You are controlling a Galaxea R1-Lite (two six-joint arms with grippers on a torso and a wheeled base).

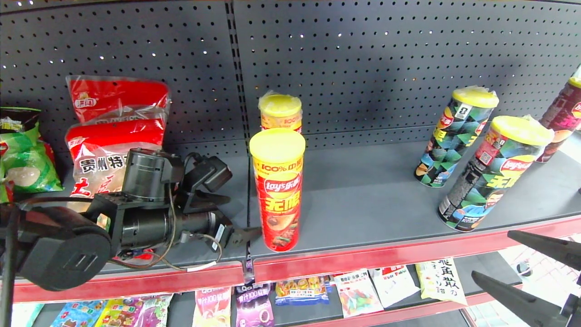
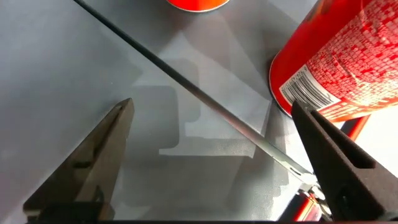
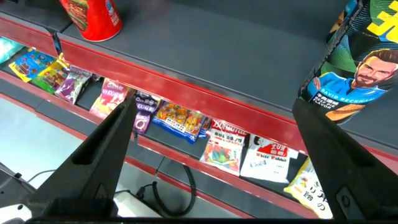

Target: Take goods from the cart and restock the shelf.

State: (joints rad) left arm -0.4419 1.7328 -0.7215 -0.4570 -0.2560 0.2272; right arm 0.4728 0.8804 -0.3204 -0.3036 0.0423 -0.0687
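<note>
The left gripper (image 1: 236, 218), jaws wide and empty, sat at nine o'clock of the red can (image 1: 278, 190) standing upright at the shelf's (image 1: 363, 204) front lip, where a finger clipping it on withdrawal could topple it; the right gripper (image 1: 492, 254) hung wide, empty.

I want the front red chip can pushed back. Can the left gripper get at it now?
Probably yes: the left gripper hangs open over the shelf right beside the front red chip can, nothing between them; the can stands just outside one finger.
</note>
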